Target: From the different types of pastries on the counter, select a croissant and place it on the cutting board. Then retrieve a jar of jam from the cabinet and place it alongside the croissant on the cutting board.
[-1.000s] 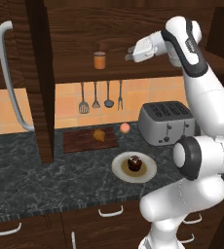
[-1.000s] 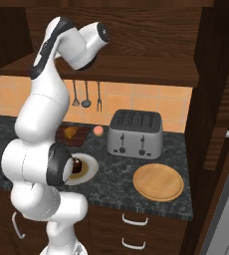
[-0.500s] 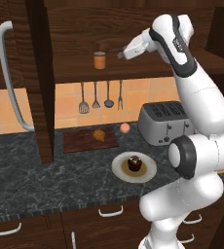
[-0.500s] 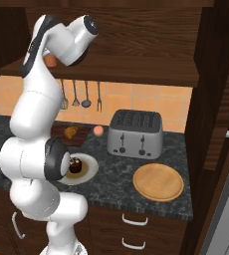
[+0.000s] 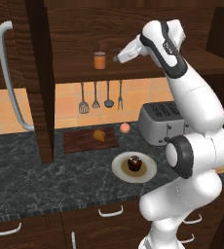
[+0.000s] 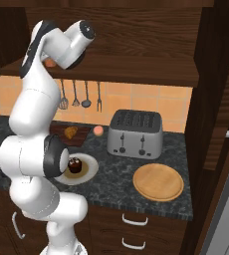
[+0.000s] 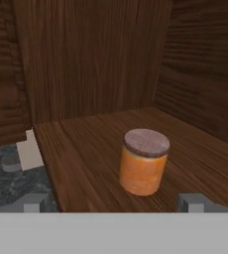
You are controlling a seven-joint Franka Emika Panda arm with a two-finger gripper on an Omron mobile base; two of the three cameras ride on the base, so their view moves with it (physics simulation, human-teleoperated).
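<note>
An orange jar of jam (image 5: 100,60) with a brown lid stands upright on the cabinet shelf (image 5: 143,68). My gripper (image 5: 118,58) is level with it, a little to its right, open and holding nothing. In the hand view the jar of jam (image 7: 143,162) stands just ahead of the two fingertips (image 7: 32,202), between their lines and untouched. The croissant (image 5: 99,134) lies on the dark cutting board (image 5: 80,142) on the counter below. From the right base view the croissant (image 6: 70,132) shows beside my arm.
A plate (image 5: 148,171) with a chocolate cupcake (image 5: 134,164) sits in front of the board. A toaster (image 5: 163,122) stands at the right, and a pink ball (image 5: 125,128) beside the board. Utensils (image 5: 95,95) hang under the shelf. The open cabinet door (image 5: 38,78) juts out left.
The arm has swung the gripper left along the shelf, closer to the jar of jam. The jaws have stayed open.
</note>
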